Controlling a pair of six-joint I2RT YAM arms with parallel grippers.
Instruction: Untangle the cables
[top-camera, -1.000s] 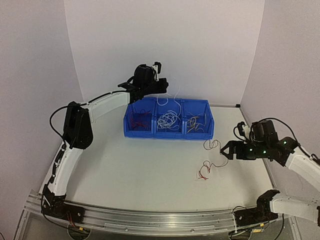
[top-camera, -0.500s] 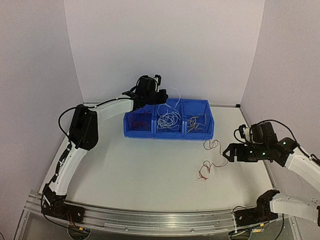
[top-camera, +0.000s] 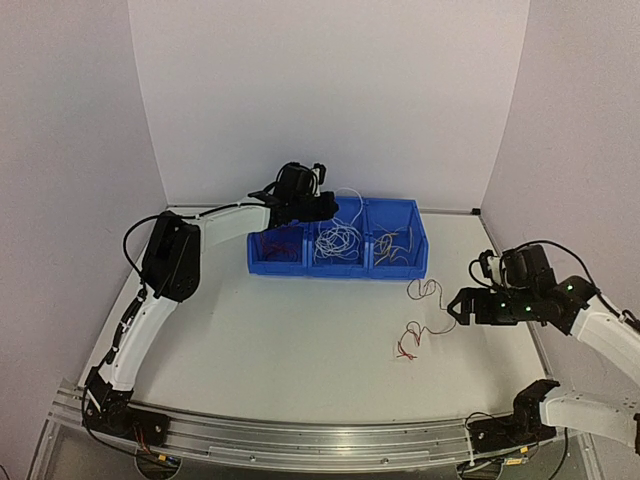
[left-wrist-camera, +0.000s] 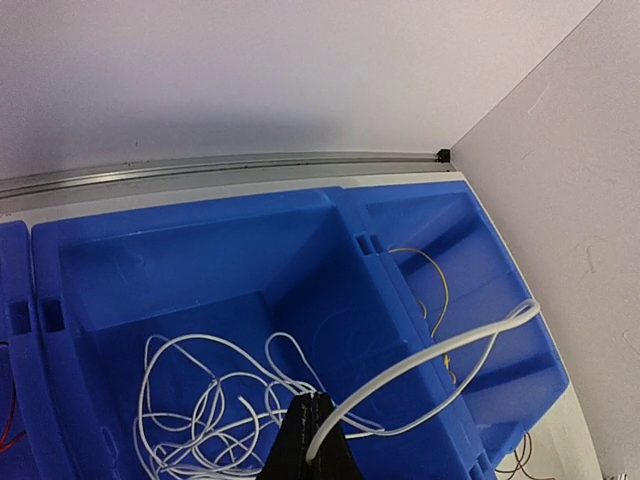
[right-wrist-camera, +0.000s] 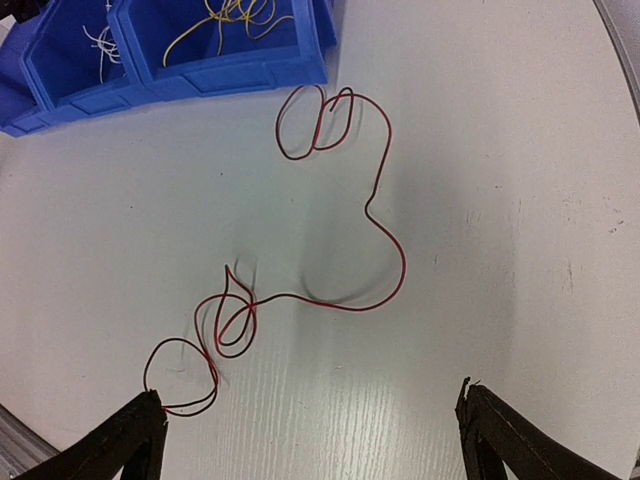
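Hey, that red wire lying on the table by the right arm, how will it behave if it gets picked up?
Probably floppy: the red wire lies in loose curls and loops on the table. Likely very light, since it is so thin. Lifted at one spot, the rest would probably dangle and trail.

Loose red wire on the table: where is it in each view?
Top external: red wire on the table, right of centre, before the blue bin's right end.
Left wrist: cannot tell; mostly bin.
Right wrist: mid-frame, below the bin.
Shared landmark: the blue bin.
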